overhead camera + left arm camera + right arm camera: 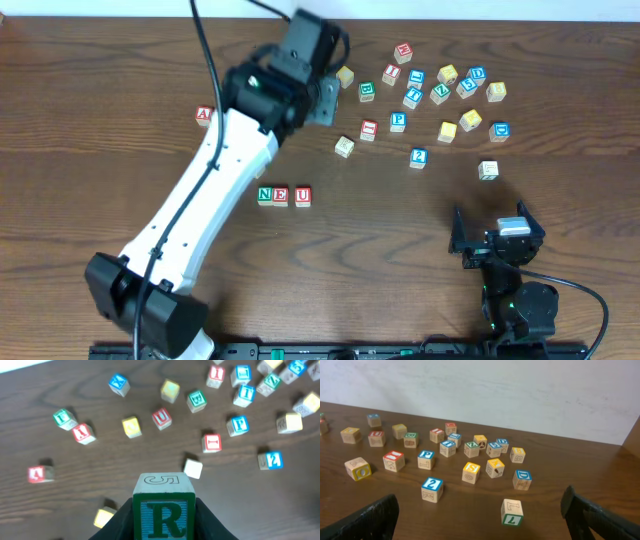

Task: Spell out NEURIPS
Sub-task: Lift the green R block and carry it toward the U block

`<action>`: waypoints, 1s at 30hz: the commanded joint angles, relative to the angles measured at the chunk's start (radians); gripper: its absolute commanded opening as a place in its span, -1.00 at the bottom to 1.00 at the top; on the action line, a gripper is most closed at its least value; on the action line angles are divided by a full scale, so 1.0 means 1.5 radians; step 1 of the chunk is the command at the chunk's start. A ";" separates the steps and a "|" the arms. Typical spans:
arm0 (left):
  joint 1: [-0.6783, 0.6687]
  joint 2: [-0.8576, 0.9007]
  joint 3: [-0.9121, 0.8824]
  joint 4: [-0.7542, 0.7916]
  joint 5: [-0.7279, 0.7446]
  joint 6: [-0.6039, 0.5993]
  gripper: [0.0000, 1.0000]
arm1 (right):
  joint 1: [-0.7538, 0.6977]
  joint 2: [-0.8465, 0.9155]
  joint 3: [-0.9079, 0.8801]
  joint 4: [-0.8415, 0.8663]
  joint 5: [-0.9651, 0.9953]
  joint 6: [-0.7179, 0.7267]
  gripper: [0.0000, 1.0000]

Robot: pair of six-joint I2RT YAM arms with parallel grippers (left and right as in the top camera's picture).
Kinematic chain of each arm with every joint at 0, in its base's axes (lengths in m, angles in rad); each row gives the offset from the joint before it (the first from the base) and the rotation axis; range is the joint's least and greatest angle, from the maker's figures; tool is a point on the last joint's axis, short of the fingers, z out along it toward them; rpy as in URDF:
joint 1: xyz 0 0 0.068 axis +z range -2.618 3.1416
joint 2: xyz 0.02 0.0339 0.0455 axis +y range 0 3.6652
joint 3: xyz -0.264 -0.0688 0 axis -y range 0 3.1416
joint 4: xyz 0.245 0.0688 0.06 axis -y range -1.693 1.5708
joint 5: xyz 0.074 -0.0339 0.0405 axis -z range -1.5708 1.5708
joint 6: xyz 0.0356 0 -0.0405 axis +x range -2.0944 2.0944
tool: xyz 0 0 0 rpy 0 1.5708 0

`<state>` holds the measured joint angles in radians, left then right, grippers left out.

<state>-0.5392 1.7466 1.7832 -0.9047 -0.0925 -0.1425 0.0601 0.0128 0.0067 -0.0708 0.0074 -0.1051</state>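
Note:
The green N (265, 195), red E (281, 196) and red U (302, 196) cubes stand side by side in a row on the table. My left gripper (324, 97) (163, 522) is shut on the green R cube (163, 510), held above the table north-east of the row. The red I cube (368, 129) (212, 442) (393, 460) and the blue P cube (398, 121) (237, 425) (425, 458) lie just right of it. A yellow S cube (447, 131) (471, 471) sits farther right. My right gripper (496, 243) (479, 520) rests open and empty at the front right.
Several other letter cubes are scattered at the back right (446, 85). A red A cube (204, 115) lies alone at the left. A blue 2 cube (418, 156) and a green-faced cube (488, 169) (512, 511) sit nearest my right gripper. My left arm hides some cubes.

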 commanded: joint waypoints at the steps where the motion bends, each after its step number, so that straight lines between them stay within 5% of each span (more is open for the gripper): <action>1: -0.032 -0.070 -0.110 0.047 -0.024 -0.031 -0.85 | -0.006 -0.001 -0.001 -0.003 0.001 0.010 0.98; 15: -0.102 -0.165 -0.433 0.210 -0.018 -0.179 -0.85 | -0.006 -0.001 -0.001 -0.003 0.000 0.010 0.99; 30: -0.150 -0.107 -0.475 0.272 -0.021 -0.239 -0.85 | -0.006 -0.001 -0.001 -0.003 0.001 0.010 0.99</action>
<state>-0.7639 1.5299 1.0847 -0.5068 -0.1112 -0.4664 0.0601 0.0128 0.0067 -0.0711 0.0074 -0.1051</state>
